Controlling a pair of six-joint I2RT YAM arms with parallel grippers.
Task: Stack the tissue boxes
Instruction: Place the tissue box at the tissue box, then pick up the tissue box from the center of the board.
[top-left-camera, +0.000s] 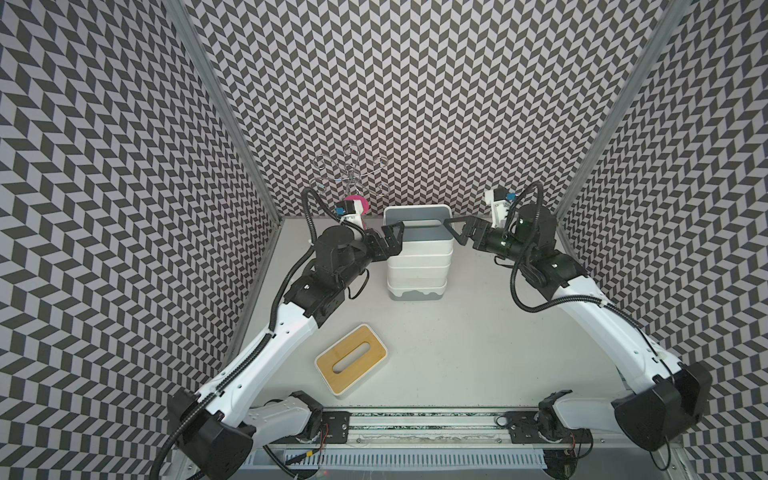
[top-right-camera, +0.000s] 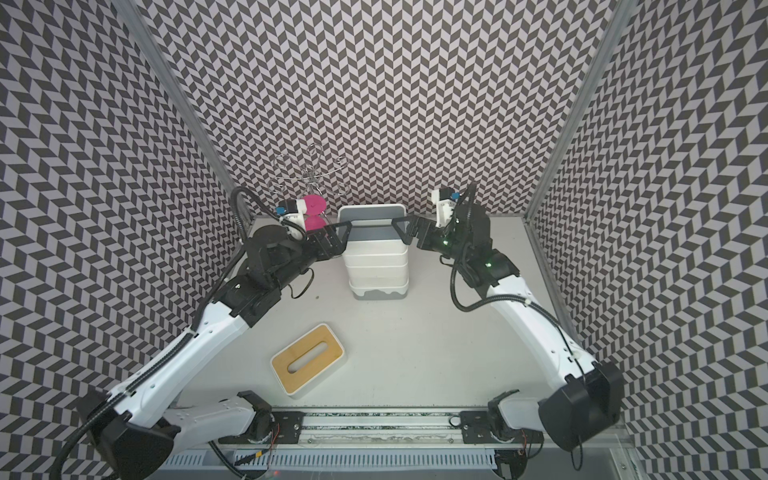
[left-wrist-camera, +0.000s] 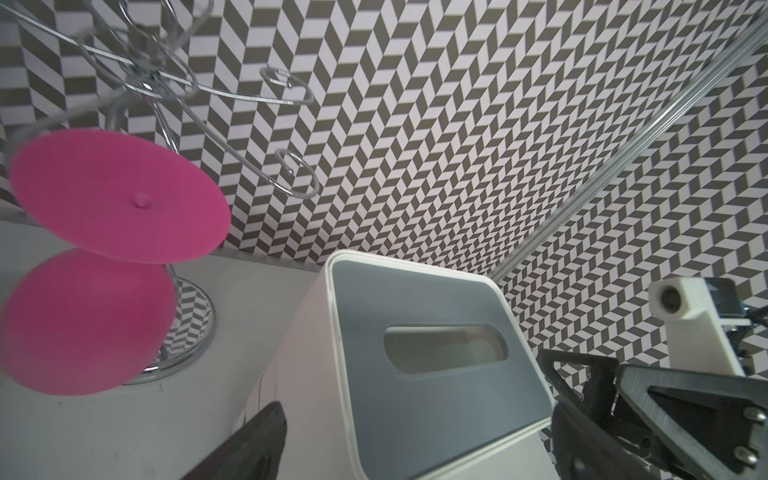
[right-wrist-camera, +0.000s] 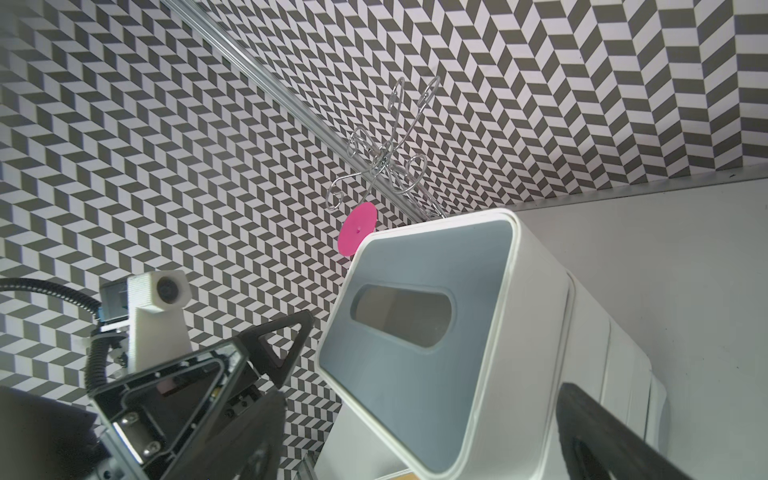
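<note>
In both top views the stack of tissue boxes (top-left-camera: 417, 270) (top-right-camera: 377, 270) stands near the back wall (top-left-camera: 415, 104). Its top box (top-left-camera: 415, 232) has a grey lid with an oblong slot. My left gripper (top-left-camera: 395, 240) sits at that box's left end and my right gripper (top-left-camera: 452, 232) at its right end. Both have their jaws spread wide, and I cannot tell whether they touch it. A bamboo-lidded box (top-left-camera: 351, 360) lies askew on the table (top-left-camera: 478, 332), well apart from the stack and nearer my bases.

From my left wrist, the grey lid (left-wrist-camera: 436, 395) fills the middle, plain against the patterned walls. Pink discs (left-wrist-camera: 120, 199) hang on a wire stand (left-wrist-camera: 166, 83) just beside the stack.

From my right wrist, the same lid (right-wrist-camera: 415, 332) sits close. The left gripper (right-wrist-camera: 266, 361) is open at the box's far end.
</note>
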